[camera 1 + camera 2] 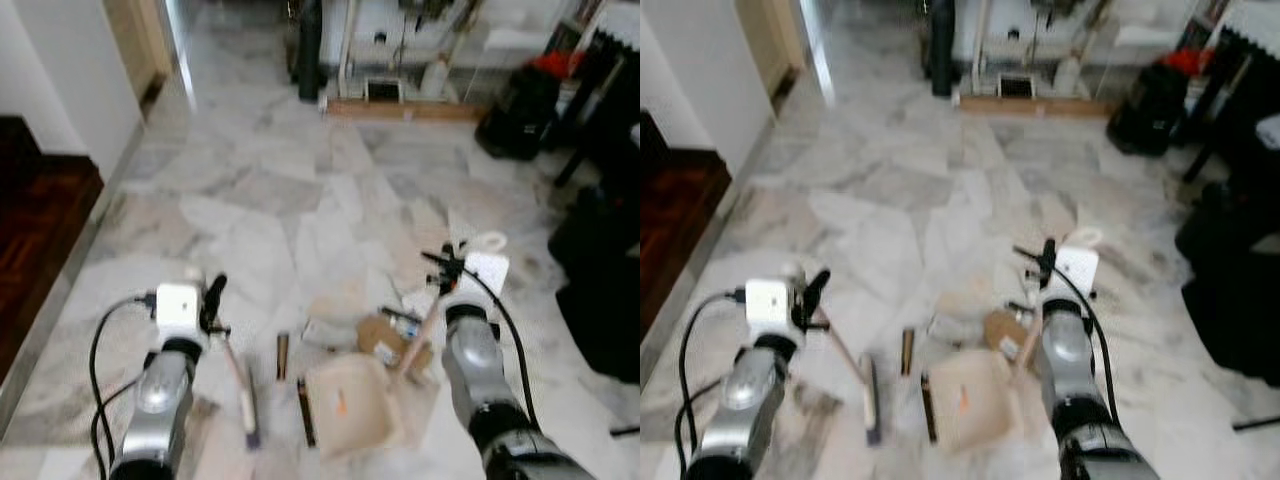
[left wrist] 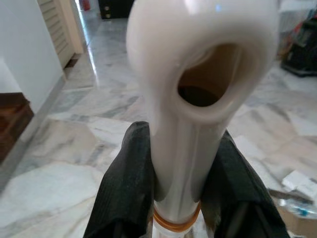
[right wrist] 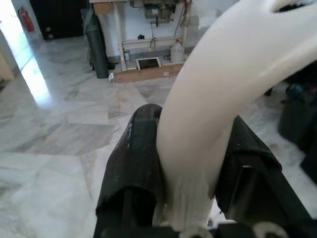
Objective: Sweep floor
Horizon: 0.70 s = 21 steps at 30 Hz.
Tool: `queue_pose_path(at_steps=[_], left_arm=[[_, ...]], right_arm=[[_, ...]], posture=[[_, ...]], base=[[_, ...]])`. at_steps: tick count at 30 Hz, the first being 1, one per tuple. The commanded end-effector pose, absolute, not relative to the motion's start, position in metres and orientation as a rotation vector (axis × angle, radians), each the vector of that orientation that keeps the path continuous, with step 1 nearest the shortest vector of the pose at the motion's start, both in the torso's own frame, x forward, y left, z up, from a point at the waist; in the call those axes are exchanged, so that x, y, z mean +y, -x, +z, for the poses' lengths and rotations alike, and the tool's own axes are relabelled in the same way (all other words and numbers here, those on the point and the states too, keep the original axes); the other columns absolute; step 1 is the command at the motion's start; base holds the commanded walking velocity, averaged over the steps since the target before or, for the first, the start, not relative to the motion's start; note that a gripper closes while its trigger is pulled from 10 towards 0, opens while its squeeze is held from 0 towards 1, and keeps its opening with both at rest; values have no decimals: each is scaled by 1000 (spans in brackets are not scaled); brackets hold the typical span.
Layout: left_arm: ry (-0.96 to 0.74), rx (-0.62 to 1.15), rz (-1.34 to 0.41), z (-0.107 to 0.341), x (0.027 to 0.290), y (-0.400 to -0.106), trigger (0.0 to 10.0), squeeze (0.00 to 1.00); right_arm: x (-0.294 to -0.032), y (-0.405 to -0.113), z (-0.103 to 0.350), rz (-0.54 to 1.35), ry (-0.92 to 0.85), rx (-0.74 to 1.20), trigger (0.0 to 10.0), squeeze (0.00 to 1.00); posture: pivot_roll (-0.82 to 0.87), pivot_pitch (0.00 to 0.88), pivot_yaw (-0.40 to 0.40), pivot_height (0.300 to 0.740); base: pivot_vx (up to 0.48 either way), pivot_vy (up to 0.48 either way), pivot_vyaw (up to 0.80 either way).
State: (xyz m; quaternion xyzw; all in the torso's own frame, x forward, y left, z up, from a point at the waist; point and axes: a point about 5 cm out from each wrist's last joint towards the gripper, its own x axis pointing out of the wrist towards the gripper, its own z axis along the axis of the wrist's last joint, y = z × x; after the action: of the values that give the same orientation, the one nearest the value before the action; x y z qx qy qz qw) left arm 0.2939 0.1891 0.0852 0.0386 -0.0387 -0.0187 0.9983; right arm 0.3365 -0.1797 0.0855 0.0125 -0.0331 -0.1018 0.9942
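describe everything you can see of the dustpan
The dustpan is cream-coloured and looks like plastic, with an open tray lying low on the marble floor between the two arms and a long handle rising toward the right. The right gripper is shut on the handle's curved cream top, one black finger on each side. A small orange mark shows inside the tray. Cardboard and paper scraps lie just beyond its far side; blur hides whether they touch it.

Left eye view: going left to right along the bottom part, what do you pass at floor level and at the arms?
Left hand gripping the broom handle → broom head → dustpan → cardboard scrap → right hand gripping the dustpan handle.
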Motion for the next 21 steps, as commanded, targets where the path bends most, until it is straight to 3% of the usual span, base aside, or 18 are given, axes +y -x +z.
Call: queue_pose_path(at_steps=[1,21], left_arm=[[-79,-104,-49,89,184,-294,10000,0],[-109,-93,-46,88,188,-291,10000,0]], right_arm=[[-190,-338,94,-235,-19,-103,10000,0],[-200,-334,89,-270,-2,-91,10000,0]], posture=[[1,68,-27,740],[7,72,-25,740]], base=[[0,0,0],[0,0,0]])
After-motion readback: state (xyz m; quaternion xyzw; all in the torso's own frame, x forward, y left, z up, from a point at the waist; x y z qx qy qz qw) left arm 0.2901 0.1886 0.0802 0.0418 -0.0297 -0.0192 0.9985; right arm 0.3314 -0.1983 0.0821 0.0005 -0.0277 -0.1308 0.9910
